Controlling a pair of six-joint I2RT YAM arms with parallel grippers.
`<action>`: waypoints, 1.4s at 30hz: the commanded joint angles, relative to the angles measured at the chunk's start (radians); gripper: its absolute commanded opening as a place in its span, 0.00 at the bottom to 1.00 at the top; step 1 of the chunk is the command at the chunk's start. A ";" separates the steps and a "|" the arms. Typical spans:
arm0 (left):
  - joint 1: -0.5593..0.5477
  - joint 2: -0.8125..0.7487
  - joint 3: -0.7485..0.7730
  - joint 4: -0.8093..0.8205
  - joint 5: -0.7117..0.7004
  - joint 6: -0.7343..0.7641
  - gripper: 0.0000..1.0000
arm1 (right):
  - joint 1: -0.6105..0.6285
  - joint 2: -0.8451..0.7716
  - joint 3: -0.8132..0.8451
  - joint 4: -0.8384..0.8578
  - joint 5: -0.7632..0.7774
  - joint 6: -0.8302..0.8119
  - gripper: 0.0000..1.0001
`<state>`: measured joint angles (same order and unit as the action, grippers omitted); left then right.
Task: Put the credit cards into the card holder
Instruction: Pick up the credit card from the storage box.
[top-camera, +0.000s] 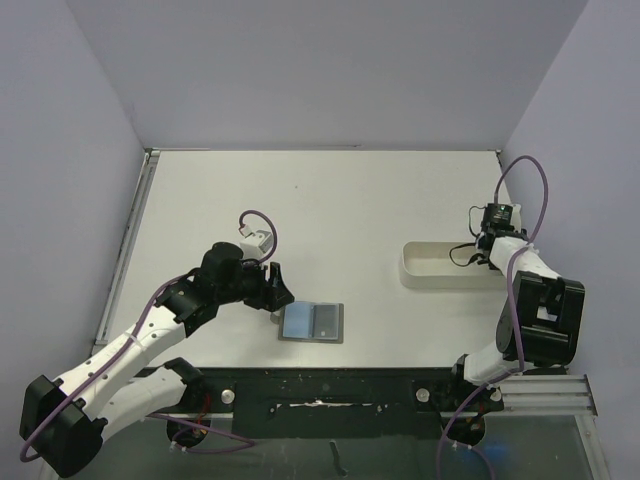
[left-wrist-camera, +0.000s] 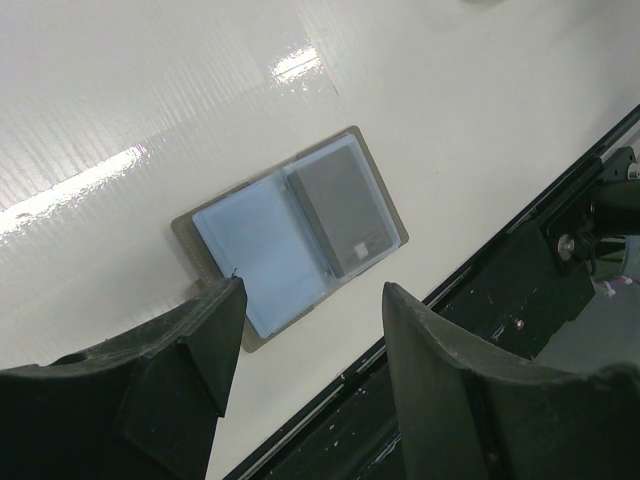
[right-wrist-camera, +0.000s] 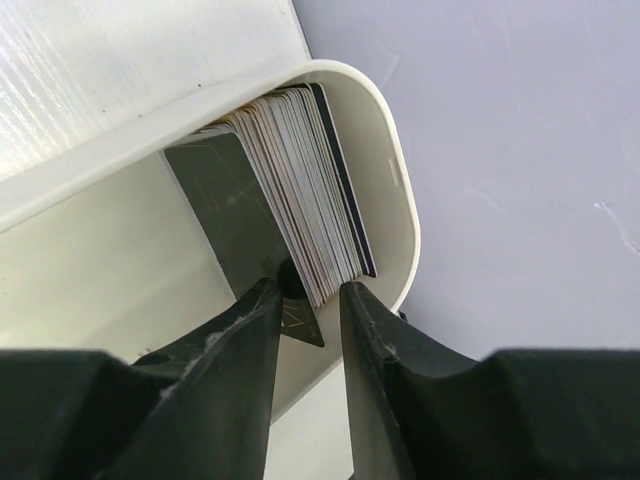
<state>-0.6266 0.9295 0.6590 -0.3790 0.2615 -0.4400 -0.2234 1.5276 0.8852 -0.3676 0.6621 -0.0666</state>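
Right tool (right-wrist-camera: 305, 290) is seen straddling the credit cards (right-wrist-camera: 300, 170) in the tray (right-wrist-camera: 395, 180), clamped or not can't be told, left tool (left-wrist-camera: 315, 295) is held apart above the card holder (left-wrist-camera: 260, 245).

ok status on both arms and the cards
left gripper open at edge of card holder, one dark card pocketed. right gripper in the tray, jaws astride the credit cards, grip unconfirmed. nothing blocking.

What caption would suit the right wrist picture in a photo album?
The right gripper straddles a corner of the cards standing on edge in the white tray's rounded end.
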 joint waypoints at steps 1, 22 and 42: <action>0.005 -0.017 0.047 0.020 -0.002 0.011 0.55 | -0.018 -0.011 0.045 0.040 0.008 -0.008 0.27; 0.004 -0.015 0.047 0.018 -0.006 0.010 0.55 | -0.021 0.019 0.106 -0.022 -0.067 0.040 0.00; 0.005 -0.023 0.044 0.018 -0.006 0.009 0.55 | -0.048 -0.061 0.217 -0.215 -0.233 0.089 0.00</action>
<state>-0.6266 0.9295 0.6590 -0.3817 0.2581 -0.4400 -0.2623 1.5463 1.0191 -0.5327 0.4667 -0.0177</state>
